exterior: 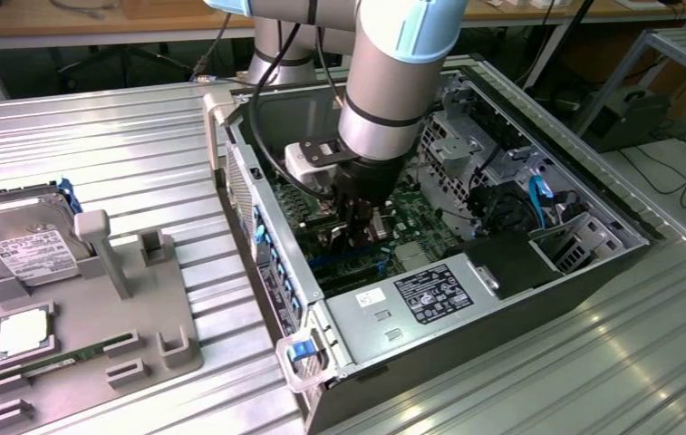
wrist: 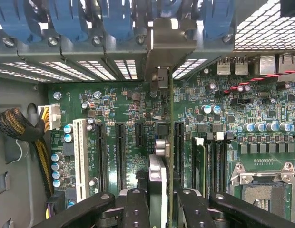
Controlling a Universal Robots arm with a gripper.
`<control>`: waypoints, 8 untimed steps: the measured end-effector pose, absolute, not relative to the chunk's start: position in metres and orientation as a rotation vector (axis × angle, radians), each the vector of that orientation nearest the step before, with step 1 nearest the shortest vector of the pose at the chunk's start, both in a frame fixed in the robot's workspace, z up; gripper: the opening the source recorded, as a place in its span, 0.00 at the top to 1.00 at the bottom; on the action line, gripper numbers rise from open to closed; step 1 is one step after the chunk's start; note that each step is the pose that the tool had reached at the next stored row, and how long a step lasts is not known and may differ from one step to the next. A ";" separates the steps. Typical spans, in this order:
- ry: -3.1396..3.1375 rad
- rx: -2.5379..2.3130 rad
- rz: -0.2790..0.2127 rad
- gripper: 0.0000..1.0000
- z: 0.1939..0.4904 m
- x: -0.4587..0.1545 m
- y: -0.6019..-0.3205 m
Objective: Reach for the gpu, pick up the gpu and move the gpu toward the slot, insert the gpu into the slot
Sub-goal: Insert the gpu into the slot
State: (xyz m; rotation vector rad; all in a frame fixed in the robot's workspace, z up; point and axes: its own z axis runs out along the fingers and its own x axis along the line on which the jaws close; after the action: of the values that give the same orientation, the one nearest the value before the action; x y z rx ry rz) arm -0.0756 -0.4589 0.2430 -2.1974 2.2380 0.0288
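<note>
My gripper [exterior: 361, 228] is lowered into the open computer case [exterior: 560, 172], over the green motherboard [wrist: 123, 102]. It is shut on the gpu [wrist: 159, 178], which the wrist view shows edge-on between the two black fingers [wrist: 134, 209]. The card stands upright, and its silver end bracket [wrist: 166, 45] reaches up to the case's rear wall under the blue latches [wrist: 66, 19]. The card's lower edge is down at the board. The slot lies hidden beneath the card in the wrist view. A short blue strip [exterior: 340, 265] shows beside the gripper in the exterior view.
Black expansion sockets [wrist: 101, 156] and a white one [wrist: 81, 156] flank the card. Memory sockets [wrist: 209, 161] and the processor socket [wrist: 261, 190] lie on its other side. A grey holder [exterior: 89, 308] at the exterior view's left carries a hard drive [exterior: 23, 245] and a memory stick [exterior: 59, 358].
</note>
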 end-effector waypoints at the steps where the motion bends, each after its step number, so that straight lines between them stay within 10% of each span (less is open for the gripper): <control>1: 2.238 -2.198 0.029 0.72 0.243 -0.075 -0.459; 8: 2.234 -2.196 0.023 0.72 0.247 -0.072 -0.459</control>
State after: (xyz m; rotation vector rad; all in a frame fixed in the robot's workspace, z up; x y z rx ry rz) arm -0.0718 -0.4589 0.2469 -2.1961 2.2335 0.0232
